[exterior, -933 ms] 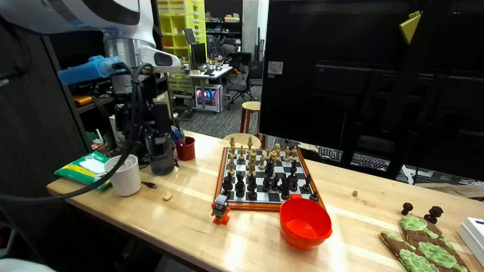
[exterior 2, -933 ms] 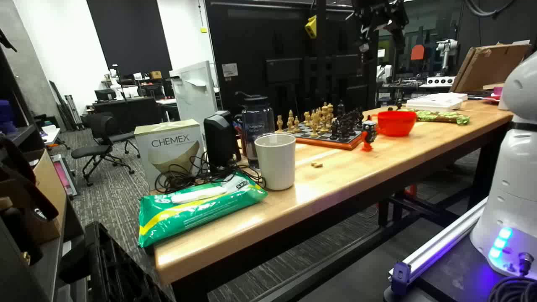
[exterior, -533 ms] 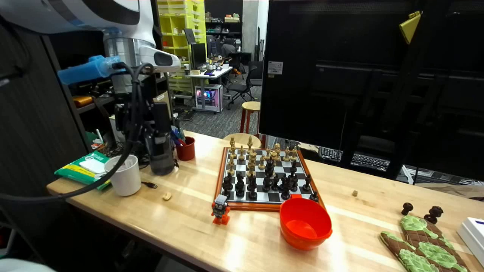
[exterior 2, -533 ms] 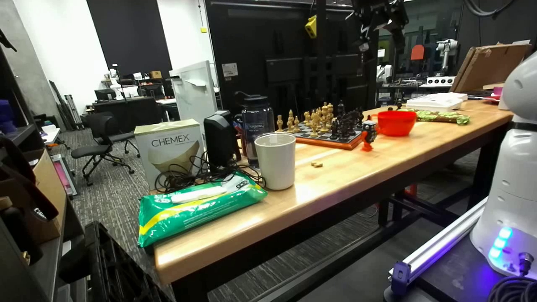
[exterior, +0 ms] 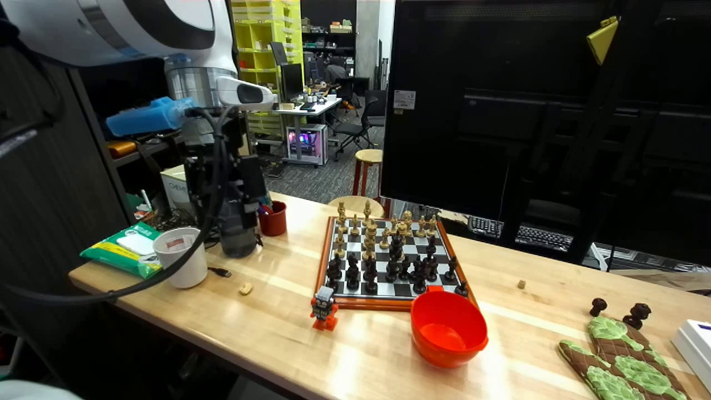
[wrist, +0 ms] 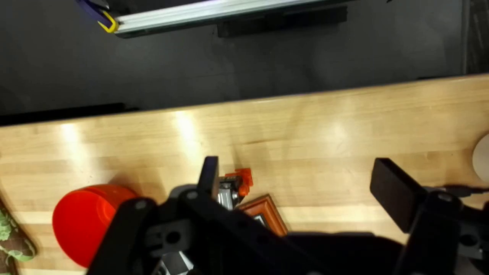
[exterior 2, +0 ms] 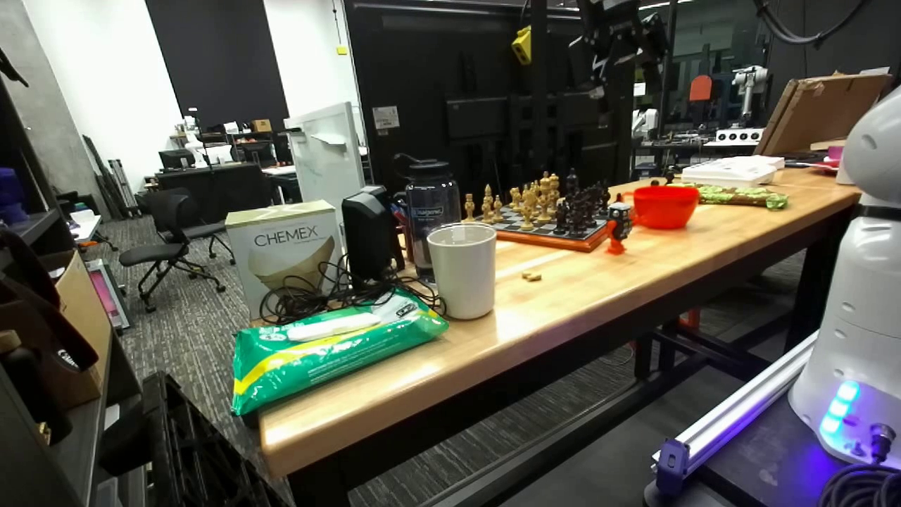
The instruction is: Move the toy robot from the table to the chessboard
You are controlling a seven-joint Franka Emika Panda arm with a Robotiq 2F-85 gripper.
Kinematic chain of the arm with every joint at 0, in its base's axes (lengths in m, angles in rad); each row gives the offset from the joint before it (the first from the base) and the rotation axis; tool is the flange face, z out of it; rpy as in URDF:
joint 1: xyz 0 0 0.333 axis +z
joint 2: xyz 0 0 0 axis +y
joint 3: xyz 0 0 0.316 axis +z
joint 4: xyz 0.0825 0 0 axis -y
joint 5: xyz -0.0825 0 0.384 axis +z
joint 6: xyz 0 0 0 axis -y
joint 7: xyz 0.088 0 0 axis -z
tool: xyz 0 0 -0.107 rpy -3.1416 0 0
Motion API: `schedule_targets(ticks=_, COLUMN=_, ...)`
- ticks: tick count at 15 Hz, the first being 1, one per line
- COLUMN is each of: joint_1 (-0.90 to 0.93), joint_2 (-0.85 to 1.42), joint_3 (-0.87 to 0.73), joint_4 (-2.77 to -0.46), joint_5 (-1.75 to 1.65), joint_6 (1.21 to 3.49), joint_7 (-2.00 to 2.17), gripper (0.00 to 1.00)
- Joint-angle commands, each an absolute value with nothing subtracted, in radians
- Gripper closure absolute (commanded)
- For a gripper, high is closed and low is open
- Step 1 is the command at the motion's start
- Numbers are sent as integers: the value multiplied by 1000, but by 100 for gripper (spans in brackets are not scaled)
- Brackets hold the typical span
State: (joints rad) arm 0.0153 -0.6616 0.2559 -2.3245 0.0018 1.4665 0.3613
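The toy robot (exterior: pixel 323 309), grey-headed with red-orange arms and feet, stands upright on the light-wood table (exterior: pixel 266 316) just outside a front corner of the chessboard (exterior: pixel 377 304). It also shows in an exterior view (exterior 2: pixel 618 229). The chessboard is crowded with pale and dark pieces. In the wrist view the gripper (wrist: pixel 298 179) is open and empty, its jaws wide apart. The toy robot (wrist: pixel 233 189) shows beside the left finger, partly hidden by it, well below. The board's corner frame (wrist: pixel 273 215) shows past the gripper. The gripper hangs high above the table in an exterior view (exterior 2: pixel 623 77).
A red bowl (exterior: pixel 449 330) stands against the board's front edge. A white cup (exterior: pixel 183 264), a dark bottle (exterior: pixel 238 239), a red pen cup (exterior: pixel 273 219) and a green wipes pack (exterior: pixel 125 249) stand at the left end. A patterned oven mitt (exterior: pixel 627 361) lies at the right.
The arm and gripper have moved a little right and down in one exterior view, and a little left and down in the other. The toy robot, bowl and chessboard have not moved.
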Motion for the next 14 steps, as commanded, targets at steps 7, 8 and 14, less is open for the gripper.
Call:
schedule_targets(ticks=7, joint_1=0, joint_2=-554, joint_3=192, joint_4=-2436, joint_5=-40, joint_6=1867, joint_7=367, gripper=0)
schedule_targets(ticks=8, joint_1=-2, joint_2=-540, joint_3=180, joint_4=-2446, joint_5=-39, joint_6=1900, joint_7=358, gripper=0)
schedule_targets(ticks=14, joint_1=-5, joint_2=-484, joint_3=100, joint_4=-2487, joint_5=-24, joint_6=1983, joint_7=286, gripper=0)
